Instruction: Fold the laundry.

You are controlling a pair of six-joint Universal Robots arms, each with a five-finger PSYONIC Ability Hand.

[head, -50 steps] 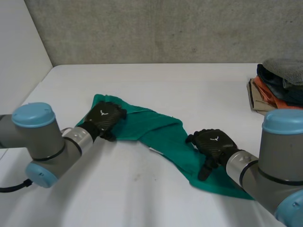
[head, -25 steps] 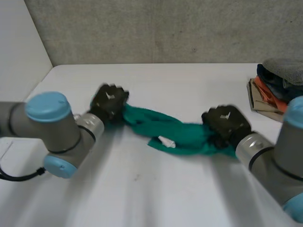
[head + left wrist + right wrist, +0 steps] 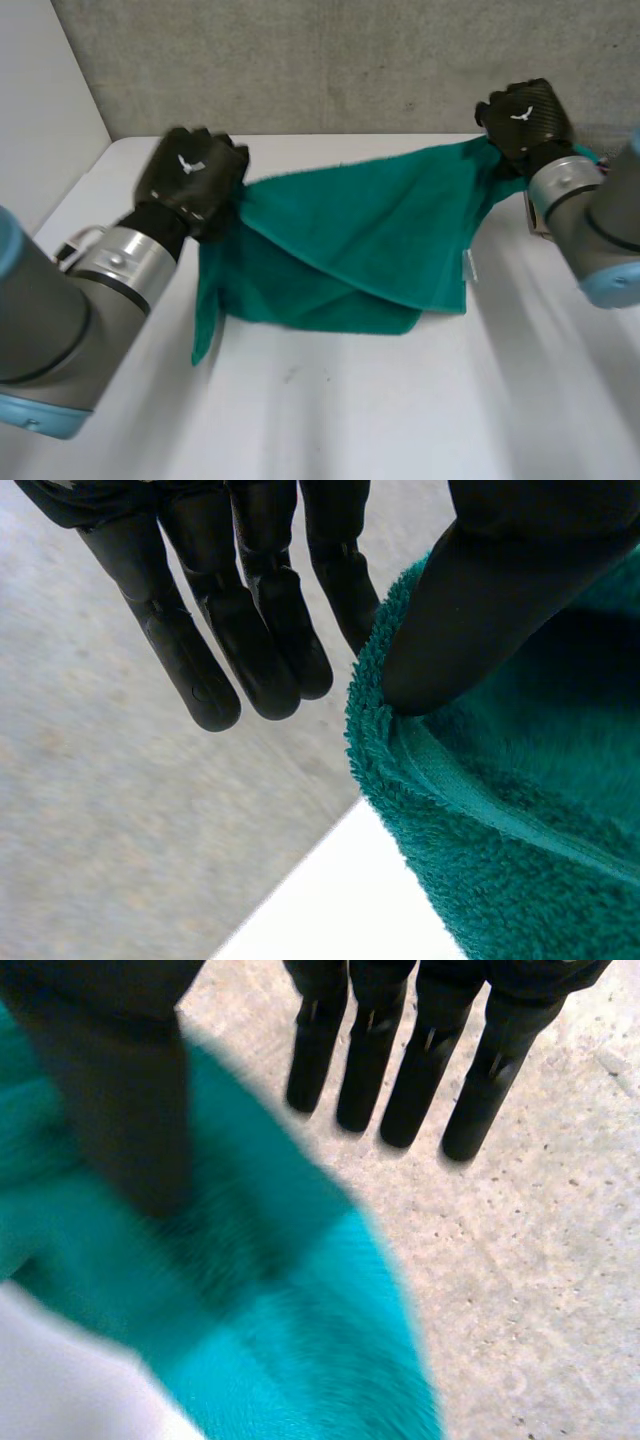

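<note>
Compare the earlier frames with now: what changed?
The left robot hand and right robot hand, each pinching an upper corner of the green terry towel, rose and moved apart, stretching it from a crumpled strip into a spread sheet. The white table is unchanged.

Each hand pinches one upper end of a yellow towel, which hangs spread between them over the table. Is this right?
Only the colour is wrong: the head view shows a green towel. The left hand and the right hand each pinch one upper end; it hangs spread over the table.

The green towel (image 3: 300, 1360) is blurred beside the right hand (image 3: 385, 1070), which hides its corner.
</note>
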